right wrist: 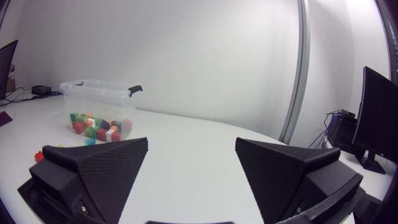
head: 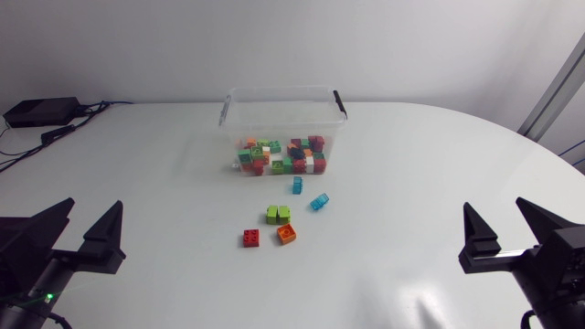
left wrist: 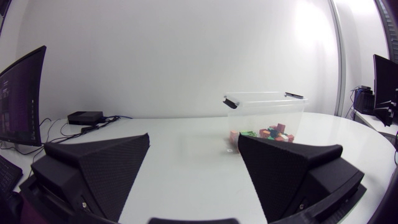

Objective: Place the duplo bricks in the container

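– Clear plastic container with black clip handles (head: 279,114), over on the far side of the white counter (head: 411,164). There's a heap of coloured duplo bricks (head: 283,157) on its floor. Part-way through, then?

– I'd say so. Six are out on the counter in front of it. A light blue brick (head: 297,185) is nearest the container, with a see-through light blue brick (head: 319,202) near that. Then there are two green bricks side by side, an orange brick (head: 287,233) just beside them, touching or nearly so, and a red brick (head: 251,238) a little apart.

– And the arms?

– Both sit at the near edge, well apart from the bricks. The left pincer (head: 95,206) has its two wedge fingers spread wide with nothing between them. The right pincer (head: 494,205) is the same.

– So which step is this?

– Between bricks, to my eye. Nothing is held and the next pick isn't begun.

– What does that pick call for?

– One arm reaches in toward the middle, comes down with a finger either side of a single brick, and closes. Then it lifts, carries the brick over the container's rim and lets go. The greens and orange sit so close that the fingers might nudge one while taking another. The red stands freer and looks the easier start. The second light blue lies askew, so I'd expect the wrist to turn for it.
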Tool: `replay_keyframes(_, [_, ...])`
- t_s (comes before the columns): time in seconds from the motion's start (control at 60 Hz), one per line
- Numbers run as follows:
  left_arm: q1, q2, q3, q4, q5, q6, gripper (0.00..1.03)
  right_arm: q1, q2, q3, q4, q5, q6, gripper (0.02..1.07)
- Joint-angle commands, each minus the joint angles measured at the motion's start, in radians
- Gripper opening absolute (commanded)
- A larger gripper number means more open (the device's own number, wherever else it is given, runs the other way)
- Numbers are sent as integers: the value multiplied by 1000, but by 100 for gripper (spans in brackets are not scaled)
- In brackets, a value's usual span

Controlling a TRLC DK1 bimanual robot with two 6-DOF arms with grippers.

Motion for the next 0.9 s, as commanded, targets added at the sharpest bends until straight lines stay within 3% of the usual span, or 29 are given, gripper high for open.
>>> replay_keyframes(0.0, [-8, -9, -18, 1, -4, -16, 99, 7, -4, -17, 8, -4, 8, 103])
replay_keyframes(0.417, [-8, -11, -16, 2, -4, -22, 99, 31, -7, -17, 14, -4, -3, 103])
replay_keyframes(0.6, [-2, 1, 73, -13, -4, -19, 99, 31, -4, 49, 0, 1, -2, 103])
replay_keyframes(0.733, [-48, 150, 172, -7, -4, -19, 99, 62, 75, 135, 4, -2, 3, 103])
replay_keyframes(0.883, [-118, 409, 294, 1, -4, -18, 99, 74, 328, 254, 36, -2, 32, 103])
